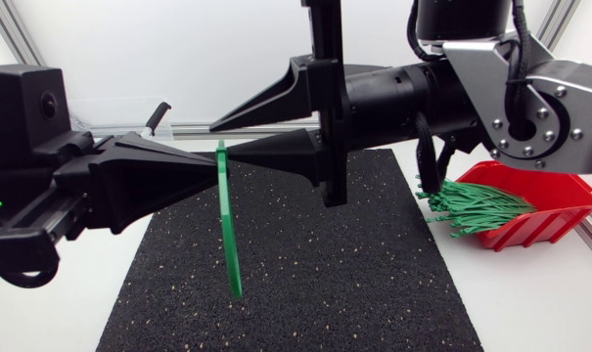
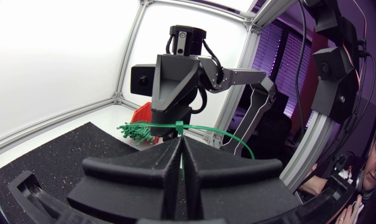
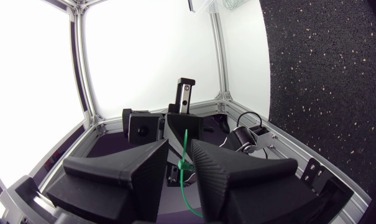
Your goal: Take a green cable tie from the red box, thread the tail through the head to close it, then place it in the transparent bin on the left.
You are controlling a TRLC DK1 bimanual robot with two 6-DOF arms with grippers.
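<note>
Above the black mat [image 1: 354, 274] on the counter [image 1: 540, 303], the two hands meet tip to tip. The left hand [image 1: 215, 162] is pinched tight on a green cable tie [image 1: 231, 225], which hangs down toward the mat. The right hand [image 1: 220, 140] has its fingers wide, with the tie in the gap between them. Well off to the right sits the red box [image 1: 560, 210], with more green ties [image 1: 477, 207] sticking out of it.
</note>
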